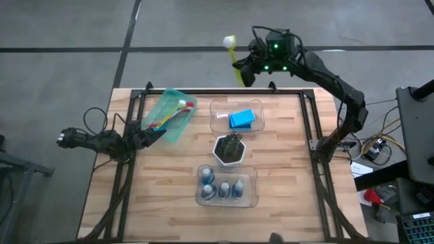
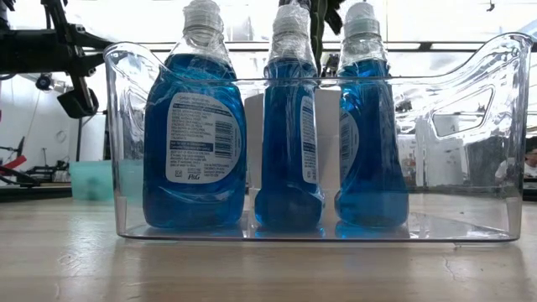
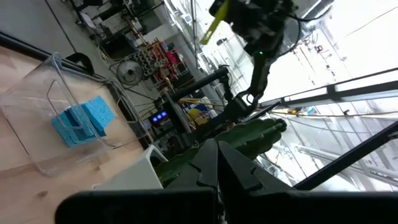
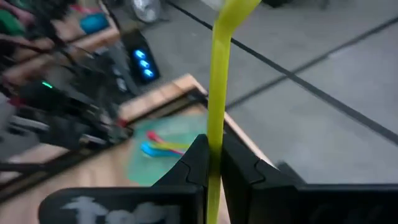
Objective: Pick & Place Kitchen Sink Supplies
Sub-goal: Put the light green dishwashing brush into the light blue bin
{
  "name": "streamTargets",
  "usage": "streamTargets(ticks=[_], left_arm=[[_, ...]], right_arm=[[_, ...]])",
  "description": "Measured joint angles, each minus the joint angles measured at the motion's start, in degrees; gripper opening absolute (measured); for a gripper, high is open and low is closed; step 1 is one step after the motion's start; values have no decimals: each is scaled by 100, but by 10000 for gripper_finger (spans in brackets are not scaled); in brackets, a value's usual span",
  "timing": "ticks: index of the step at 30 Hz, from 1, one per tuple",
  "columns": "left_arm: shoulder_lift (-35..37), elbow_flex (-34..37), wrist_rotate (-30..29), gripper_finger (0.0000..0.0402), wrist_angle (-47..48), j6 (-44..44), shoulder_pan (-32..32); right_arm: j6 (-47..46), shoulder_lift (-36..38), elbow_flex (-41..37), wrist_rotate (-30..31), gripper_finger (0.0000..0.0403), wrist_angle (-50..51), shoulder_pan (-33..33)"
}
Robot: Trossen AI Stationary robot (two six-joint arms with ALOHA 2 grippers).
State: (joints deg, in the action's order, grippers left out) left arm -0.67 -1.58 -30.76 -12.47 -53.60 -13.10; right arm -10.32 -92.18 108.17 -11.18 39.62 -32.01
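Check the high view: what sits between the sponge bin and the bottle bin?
The white hexagonal pot with its dark plant stands between the sponge bin and the bottle bin, as the high view shows.

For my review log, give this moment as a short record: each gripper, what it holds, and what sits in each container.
right gripper: shut on slim yellow brush, raised beyond the table's far edge
left gripper: shut, empty, at the table's left side
green tray: coloured brushes
far clear plastic bin: flat blue sponges
near clear plastic bin: bottles of blue liquid
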Motion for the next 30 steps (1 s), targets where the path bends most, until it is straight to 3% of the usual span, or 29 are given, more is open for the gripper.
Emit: streamTargets(ticks=[10, 16, 23, 30], left_arm=[[-2, 0, -172, 16, -9, 292, 0], [-1, 0, -260, 84, -148, 481, 2], [-2, 0, -577, 171, -706, 1412, 0], [-314, -12, -605, 199, -829, 1532, 2]], right_arm=[[-1037, -567, 372, -240, 17, -1574, 1042], [-1165, -1036, 606, -238, 17, -1797, 1543], [-1532, -1539, 646, -240, 17, -2131, 1865], [-1660, -1889, 870, -299, 17, -2522, 1980]])
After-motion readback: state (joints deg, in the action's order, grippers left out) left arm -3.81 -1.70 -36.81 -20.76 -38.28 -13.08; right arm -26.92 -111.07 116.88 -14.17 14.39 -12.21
